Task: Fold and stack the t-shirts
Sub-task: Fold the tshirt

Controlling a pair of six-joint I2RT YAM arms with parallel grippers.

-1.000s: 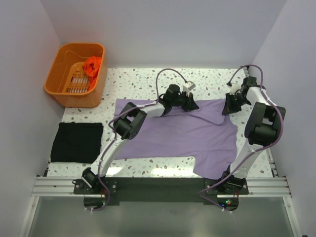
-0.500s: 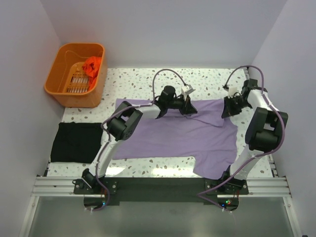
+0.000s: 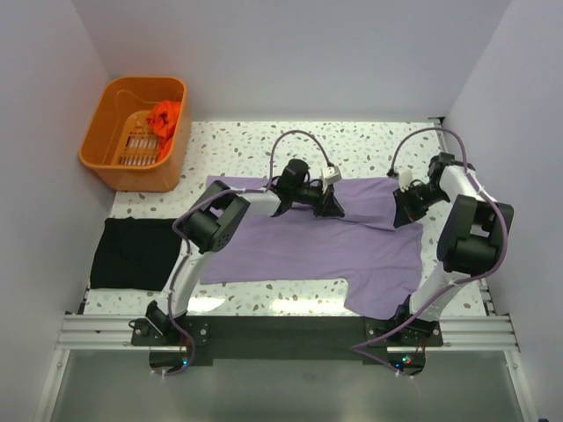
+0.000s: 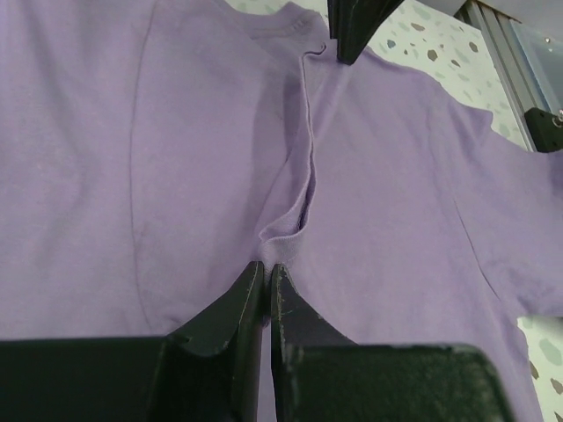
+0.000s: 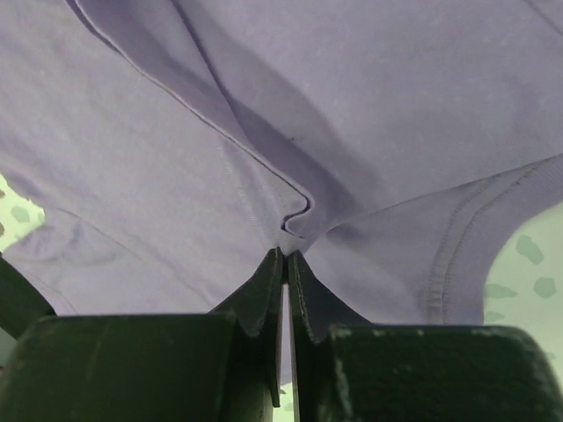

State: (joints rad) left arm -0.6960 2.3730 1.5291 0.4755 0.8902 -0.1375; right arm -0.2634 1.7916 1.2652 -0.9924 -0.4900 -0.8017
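- Both tools grip the lilac-purple soft cloth t-shirt (image 3: 299, 242), which lies spread flat over the middle of the speckled white desk (image 3: 246, 149).
- The left tool (image 4: 266, 268) is pressed together on a small raised ridge of cloth near the shirt's 12 o'clock edge. The right tool (image 5: 286, 255) is pinched on a pucker beside a stitched hem, towards 2 o'clock.
- Watch both pinches: each bites only a thin fold. A quick lift or pull can let the cloth slide out, and that side then drops.
- You may have only the top layer. From these views I cannot tell whether both layers are caught. If just one is, the shirt opens up instead of folding.
- Move the two tools evenly. If one leads, the fold line skews and wrinkles set in.
- The shirt's 5 o'clock corner appears to hang past the desk's near edge, so dragging towards 6 o'clock could pull more cloth off.
- The left arm reaches across the shirt from 9 o'clock, so a low sweep could rumple the cloth under it.
- The rigid orange plastic basket with slotted sides (image 3: 97, 149) stands at 10 o'clock, and a crumpled orange-red cloth t-shirt (image 3: 164, 116) sits inside against its right wall.
- A folded black cloth t-shirt (image 3: 137, 252) lies on the desk at 9 o'clock, apart from the basket.
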